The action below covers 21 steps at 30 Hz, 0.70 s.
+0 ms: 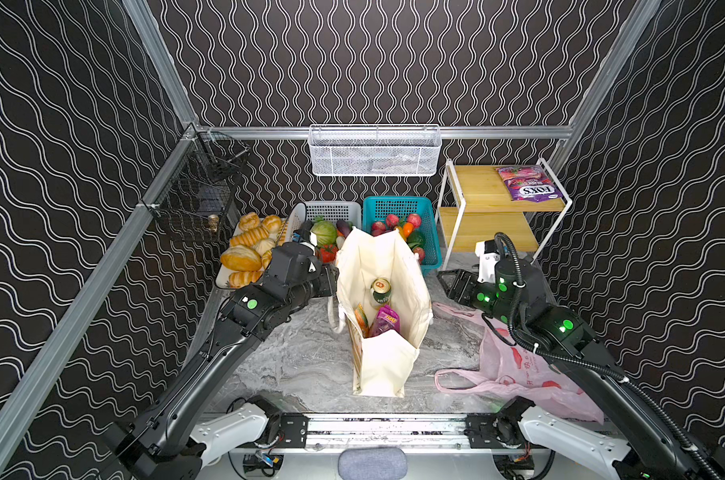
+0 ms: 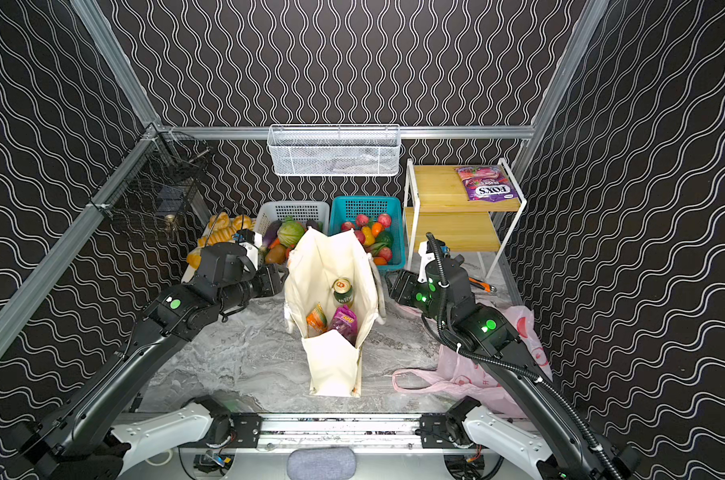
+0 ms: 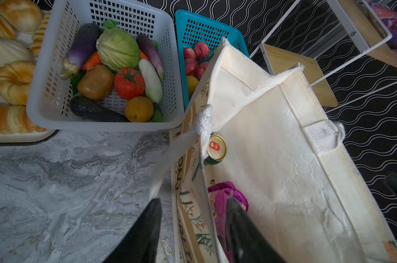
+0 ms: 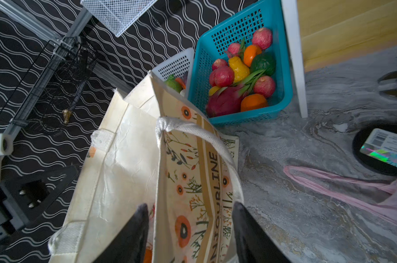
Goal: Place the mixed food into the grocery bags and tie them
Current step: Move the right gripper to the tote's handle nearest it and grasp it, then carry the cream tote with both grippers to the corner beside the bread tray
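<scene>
While the green drink can, orange candy bag and purple pouch already sit inside the upright canvas tote, the cabbage, tomato, potato and round orange vegetable lie in the white basket beyond it, so packing looks half done. Left gripper straddles a tote wall and right gripper is still just short of the other, jaws apart, clamping nothing. Next probably comes a grip on the tote's walls. The pink plastic bag lies flat on the grey marbled surface; black wavy-patterned walls enclose it
</scene>
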Each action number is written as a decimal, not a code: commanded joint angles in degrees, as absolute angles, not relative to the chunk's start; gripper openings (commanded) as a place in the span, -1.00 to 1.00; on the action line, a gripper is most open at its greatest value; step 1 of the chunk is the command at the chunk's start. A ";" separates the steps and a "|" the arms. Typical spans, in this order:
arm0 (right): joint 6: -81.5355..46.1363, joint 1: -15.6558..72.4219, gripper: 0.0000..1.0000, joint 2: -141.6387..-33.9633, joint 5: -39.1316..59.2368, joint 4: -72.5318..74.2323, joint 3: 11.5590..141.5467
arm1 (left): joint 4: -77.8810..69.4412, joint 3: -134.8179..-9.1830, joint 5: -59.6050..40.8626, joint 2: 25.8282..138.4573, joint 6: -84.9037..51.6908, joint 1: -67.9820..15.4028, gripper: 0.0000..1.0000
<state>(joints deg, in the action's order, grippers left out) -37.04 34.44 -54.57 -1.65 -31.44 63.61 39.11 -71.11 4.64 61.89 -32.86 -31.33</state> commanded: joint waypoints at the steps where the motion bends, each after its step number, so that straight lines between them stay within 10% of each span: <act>1: -37.78 34.44 0.23 -55.90 5.34 -29.63 64.60 | 38.22 -70.39 0.89 61.93 -33.71 -31.25 0.06; 7: -36.71 34.45 0.24 -61.32 14.84 -29.49 65.95 | 35.43 -69.10 -6.49 64.10 -34.28 -31.19 0.10; 9: -35.54 34.49 0.18 -63.72 17.93 -30.26 66.98 | 36.43 -69.79 -7.69 65.67 -33.90 -31.24 -0.17; 15: -33.51 36.06 -0.70 -68.72 19.39 -34.32 70.95 | 38.51 -70.25 -4.03 64.37 -33.29 -31.15 -1.00; 21: -33.35 41.63 -1.00 -71.47 19.61 -31.11 72.22 | 42.69 -71.39 3.24 62.12 -32.81 -30.92 -1.00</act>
<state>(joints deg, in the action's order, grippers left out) -33.82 40.16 -70.22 18.09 -31.90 71.07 42.61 -70.02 -1.58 62.46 -34.11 -31.22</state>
